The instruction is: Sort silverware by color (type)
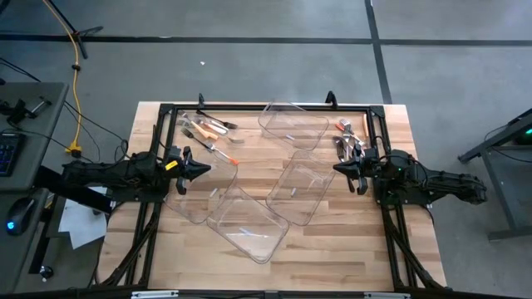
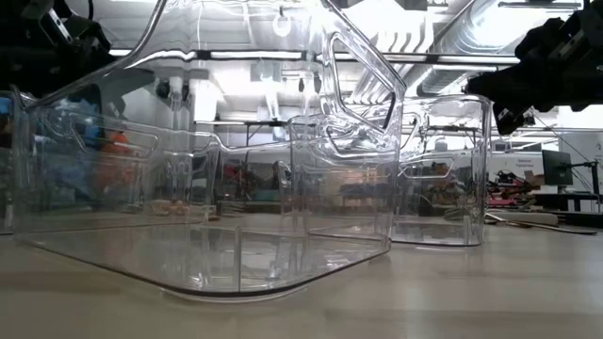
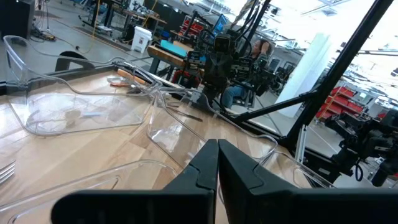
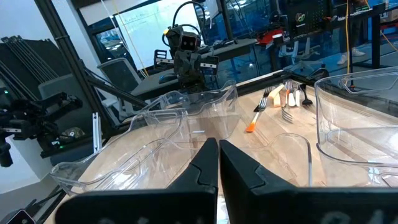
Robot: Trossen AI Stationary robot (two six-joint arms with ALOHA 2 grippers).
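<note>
The silverware lies in two loose groups on the wooden table. One group [image 1: 208, 131], with orange and white handles, is at the far left; in the right wrist view it shows as forks [image 4: 277, 99]. The other group [image 1: 350, 139] is at the far right, and the left wrist view shows it too [image 3: 134, 78]. My left gripper [image 1: 202, 169] is shut with nothing in it and points level from the table's left side; its fingers meet in its own wrist view [image 3: 217, 158]. My right gripper [image 1: 339, 168] mirrors it from the right, shut and holding nothing [image 4: 218, 158].
Several clear plastic bins lie between the grippers: one at the far middle [image 1: 293, 124], one right of centre [image 1: 303, 187], one near my left gripper [image 1: 199, 193] and one toward the near edge [image 1: 247, 223]. A black frame [image 1: 249, 107] borders the table.
</note>
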